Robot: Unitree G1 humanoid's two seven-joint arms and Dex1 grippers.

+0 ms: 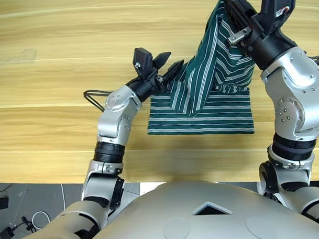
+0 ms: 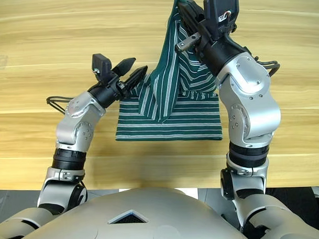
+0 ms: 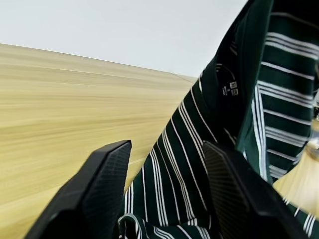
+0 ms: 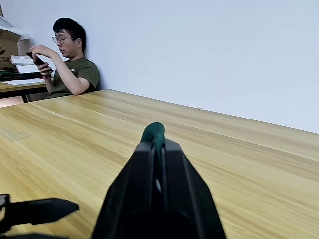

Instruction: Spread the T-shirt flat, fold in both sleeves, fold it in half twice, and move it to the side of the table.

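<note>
Green white-striped cloth T-shirt (image 1: 211, 112), top held up at 12 o'clock, pinched tight in R gripper (image 1: 230, 0); L gripper (image 1: 169, 65) spread open by its 9 o'clock edge

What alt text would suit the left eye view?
The right gripper holds a green striped T-shirt up by one end, its lower part lying on the wooden table. The open left gripper sits at the T-shirt's left edge.
</note>
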